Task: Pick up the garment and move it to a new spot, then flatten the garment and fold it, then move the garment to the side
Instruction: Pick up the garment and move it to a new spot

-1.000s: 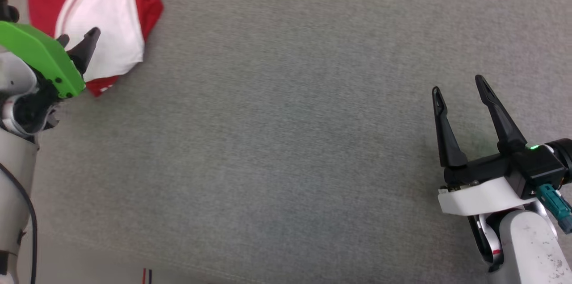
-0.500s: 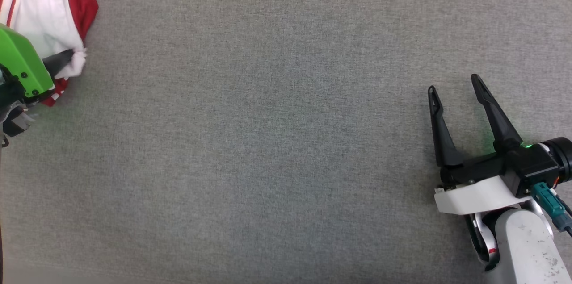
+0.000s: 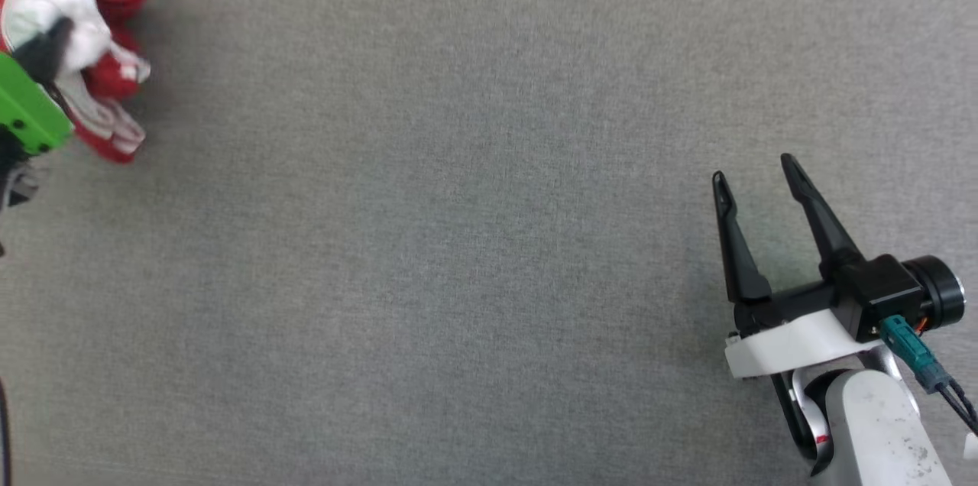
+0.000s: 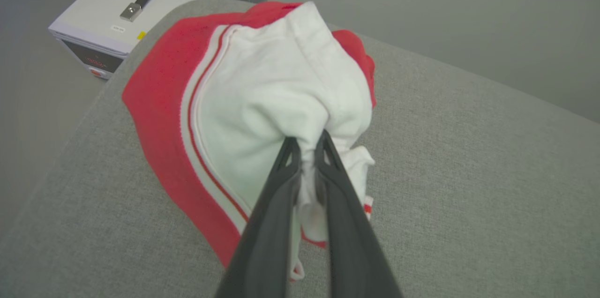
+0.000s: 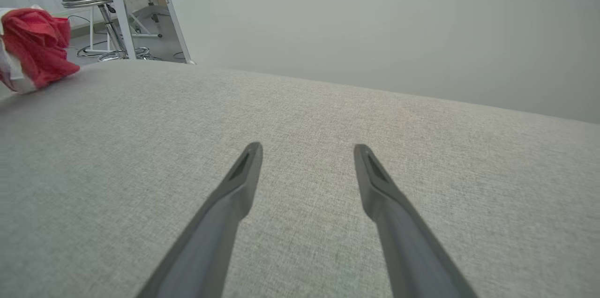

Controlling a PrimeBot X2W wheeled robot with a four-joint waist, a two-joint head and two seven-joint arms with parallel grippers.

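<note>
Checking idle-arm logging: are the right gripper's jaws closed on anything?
No: the right gripper hangs over the grey surface, jaws wide apart and empty.

The right end effector (image 3: pixel 752 170) has two long, thin black fingers (image 3: pixel 737 257) on a black block (image 3: pixel 879 291). Below is a white curved piece (image 3: pixel 795 341) and a round white arm (image 3: pixel 879 425) with tiny dark specks. A blue-green plug (image 3: pixel 908 348) with a black wire (image 3: pixel 959 403) sticks out sideways. The left end effector (image 4: pixel 307 138) has a bright green cover (image 3: pixel 27 108).

A lab or test room, it seems — a grey cloth-covered table (image 5: pixel 300 115) against a bare pale wall (image 5: pixel 375 21), a white handled equipment box (image 4: pixel 136 3) on the floor beside it, a chrome stool (image 5: pixel 93 0) and loose cables (image 5: pixel 89 52) far left.
</note>
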